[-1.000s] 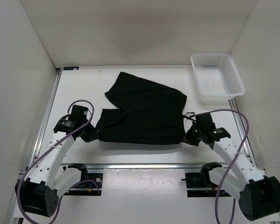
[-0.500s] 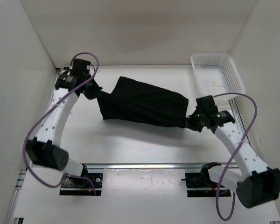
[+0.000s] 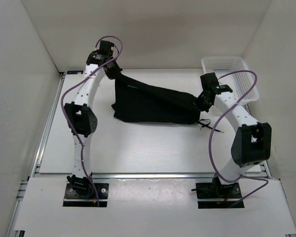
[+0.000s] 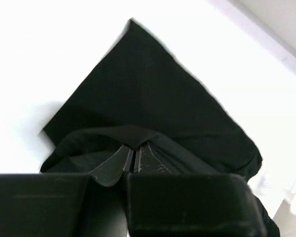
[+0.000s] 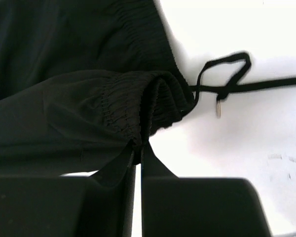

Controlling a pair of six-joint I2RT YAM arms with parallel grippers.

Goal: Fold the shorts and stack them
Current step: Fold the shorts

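- Shorts [image 3: 153,101] are lying across the far half of the tabletop [image 3: 138,148], strung between the two arms. The right end is sitting near the white mesh basket [image 3: 227,64], not in it.
- Left fingers [image 4: 119,160] are pinching fully shut on a fold of cloth at the far-left end, with no gap showing at the tips. That end is riding higher than the rest.
- Right fingers [image 5: 119,165] are clamping shut on the elastic waistband [image 5: 138,94] at the right end, with the gathers bunching over the tips.
- Look: plain matte black with no print, doubling over into a long wedge that is tall on the left and tapering to the right.
- The drawstring [image 5: 266,83] is trailing loose on the tabletop beside the waistband, with a small pale tip at its end.
- Handling: I'm reading it as soft, light and limp. It is sagging between the two grips and holding no shape of its own. Nothing here is fragile.
- The thin cloth is likely to slip out of a narrow pinch, so I'm expecting the hem side to be the weak grip.
- Where to hold: the two ends of one edge, taking both layers. The waistband elastic is giving the thickest bite.
- Progress: it is looking like mid-fold. The held edge is not yet down flat, and stacking is not yet done.
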